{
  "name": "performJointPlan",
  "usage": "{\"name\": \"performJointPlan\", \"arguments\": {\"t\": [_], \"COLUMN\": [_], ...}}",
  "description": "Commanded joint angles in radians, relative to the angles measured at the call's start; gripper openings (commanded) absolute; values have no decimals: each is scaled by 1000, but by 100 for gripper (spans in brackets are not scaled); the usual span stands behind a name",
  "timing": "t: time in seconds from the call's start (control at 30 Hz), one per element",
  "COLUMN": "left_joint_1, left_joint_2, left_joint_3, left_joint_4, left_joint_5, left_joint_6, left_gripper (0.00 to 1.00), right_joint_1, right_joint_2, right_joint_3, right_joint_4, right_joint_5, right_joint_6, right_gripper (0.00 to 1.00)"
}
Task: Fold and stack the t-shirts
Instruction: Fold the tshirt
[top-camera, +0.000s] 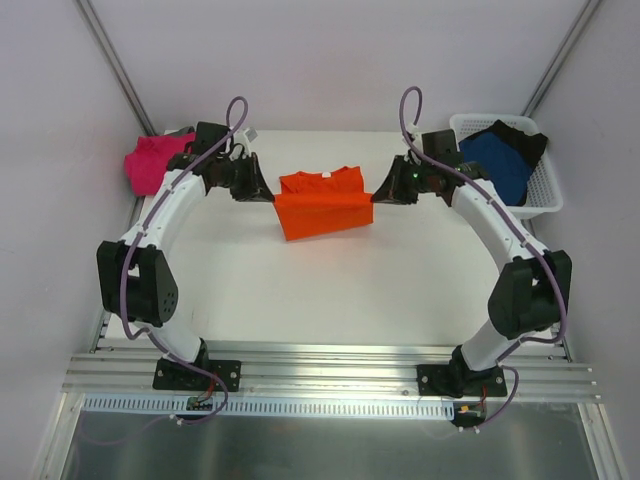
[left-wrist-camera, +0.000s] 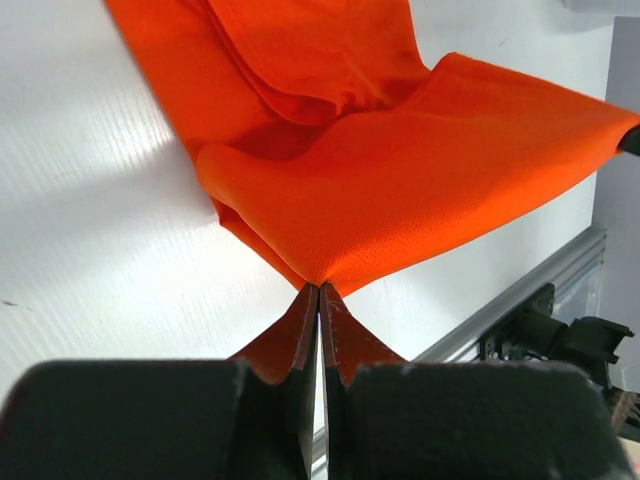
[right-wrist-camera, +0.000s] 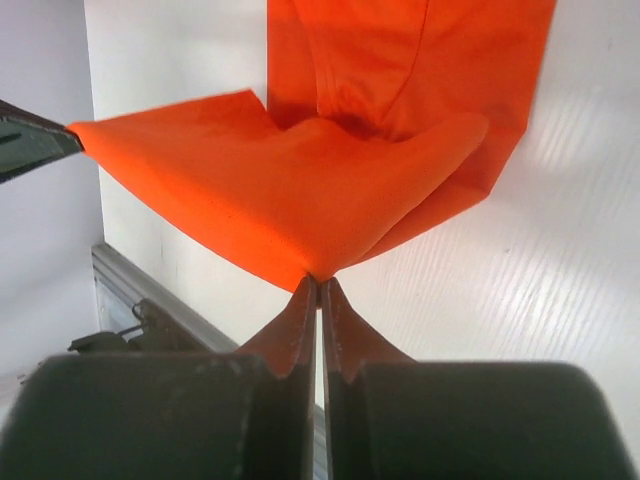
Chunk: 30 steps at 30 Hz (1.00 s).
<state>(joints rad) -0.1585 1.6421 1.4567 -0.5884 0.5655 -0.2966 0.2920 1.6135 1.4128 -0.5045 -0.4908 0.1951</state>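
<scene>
The orange t-shirt (top-camera: 322, 203) lies at the table's far middle, its near part lifted and stretched between both grippers. My left gripper (top-camera: 266, 194) is shut on the shirt's left corner (left-wrist-camera: 318, 282). My right gripper (top-camera: 379, 194) is shut on its right corner (right-wrist-camera: 318, 272). The held fold hangs above the collar end, which rests on the table (top-camera: 300, 300). The magenta-pink t-shirt (top-camera: 152, 162) lies crumpled at the far left. The dark blue t-shirt (top-camera: 498, 160) and the black t-shirt (top-camera: 523, 135) sit in the white mesh basket (top-camera: 542, 195).
The basket stands at the far right corner. Grey walls close the back and sides. An aluminium rail (top-camera: 330, 368) runs along the near edge by the arm bases.
</scene>
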Motion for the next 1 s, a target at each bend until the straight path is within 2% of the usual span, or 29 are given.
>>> {"name": "performJointPlan", "arguments": {"t": [0.0,0.73,0.83,0.97], "left_joint_1": [-1,2,2,2], "left_joint_2": [30,427,522,665], "left_joint_3": [74,471,557,756], "left_joint_4": [2,32,42,58], "left_joint_5": [-67,-203,-220,-271], "left_joint_6": [59,129,140,165], "left_gripper": [0,0,0,0], "right_joint_1": [-28,-33,-33,-34], "right_joint_2": [42,445,508,659], "right_joint_3": [112,463,538,662], "right_joint_4": [27,40,47,47], "right_joint_5": [27,24,21,31], "right_joint_6": [-49,-77,-82,-85], "right_gripper": [1,0,0,1]}}
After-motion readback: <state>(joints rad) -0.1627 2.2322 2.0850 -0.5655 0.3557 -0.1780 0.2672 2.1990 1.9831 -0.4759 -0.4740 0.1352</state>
